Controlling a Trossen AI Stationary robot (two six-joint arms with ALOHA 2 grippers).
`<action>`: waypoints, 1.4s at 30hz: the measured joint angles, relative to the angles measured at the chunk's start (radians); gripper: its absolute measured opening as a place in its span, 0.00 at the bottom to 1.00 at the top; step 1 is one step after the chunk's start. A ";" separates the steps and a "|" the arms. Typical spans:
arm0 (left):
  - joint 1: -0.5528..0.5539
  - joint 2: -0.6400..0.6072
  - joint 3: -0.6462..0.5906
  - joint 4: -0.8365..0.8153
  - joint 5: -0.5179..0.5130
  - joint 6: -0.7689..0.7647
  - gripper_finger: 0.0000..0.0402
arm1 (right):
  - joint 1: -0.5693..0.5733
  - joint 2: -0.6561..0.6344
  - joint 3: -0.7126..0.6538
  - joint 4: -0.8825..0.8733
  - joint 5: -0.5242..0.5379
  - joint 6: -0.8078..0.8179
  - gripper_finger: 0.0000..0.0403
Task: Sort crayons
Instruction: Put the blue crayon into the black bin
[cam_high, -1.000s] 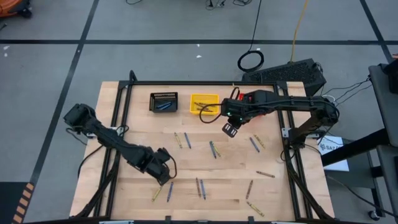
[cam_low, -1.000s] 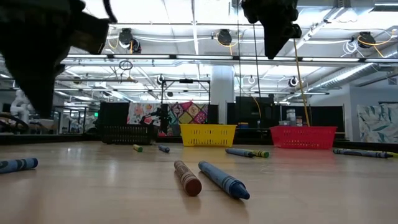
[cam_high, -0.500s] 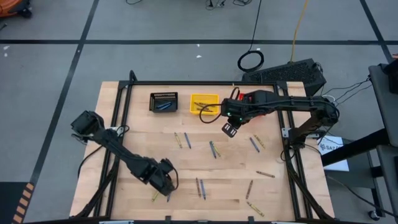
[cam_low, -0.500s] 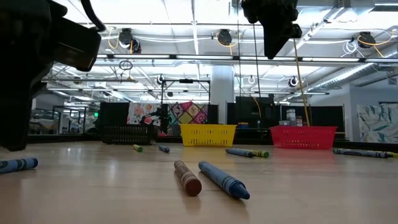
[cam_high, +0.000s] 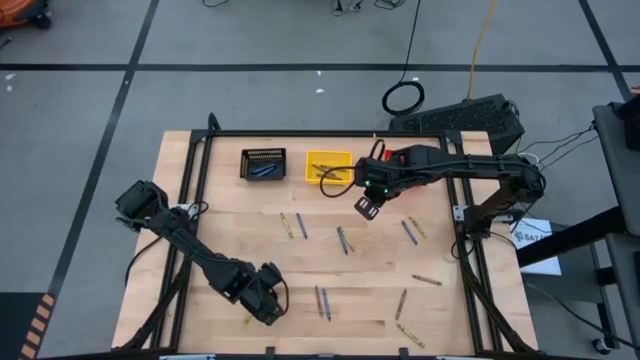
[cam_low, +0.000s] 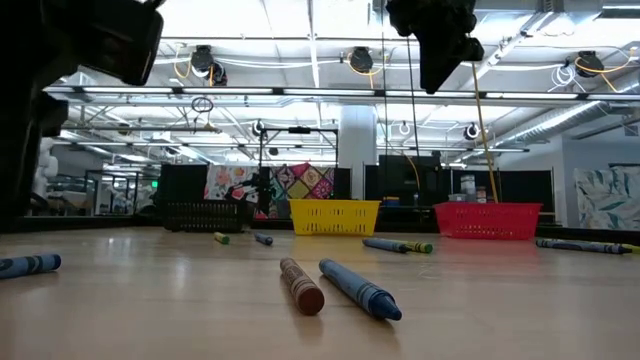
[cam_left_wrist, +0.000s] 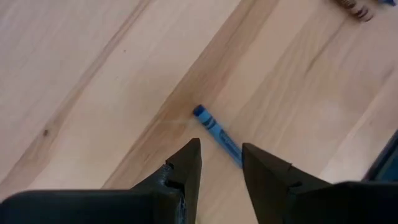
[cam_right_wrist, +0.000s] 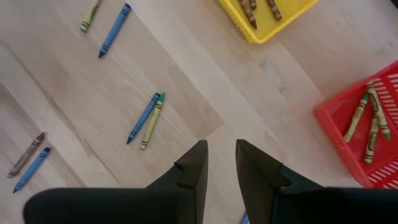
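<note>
While crayons lie scattered over the table, the high view shows the left gripper low at the near edge and the right gripper beside the yellow bin.

Low view: a brown crayon and a blue one lie side by side.

Left wrist view: jaws released, empty; a blue crayon lies just ahead, between the fingertips.

Right wrist view: jaws slightly parted, grasping nothing; a blue-and-olive pair lies ahead, the red bin to one side.
</note>
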 joint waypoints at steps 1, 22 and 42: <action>0.002 0.001 0.003 -0.001 -0.001 0.000 0.30 | 0.000 0.000 0.000 0.007 0.000 0.000 0.18; 0.008 0.056 0.128 -0.103 0.062 0.038 0.30 | -0.001 0.000 0.000 0.024 0.000 -0.052 0.18; 0.021 0.147 0.213 -0.226 0.041 0.035 0.30 | -0.001 0.000 0.000 0.044 0.000 -0.063 0.18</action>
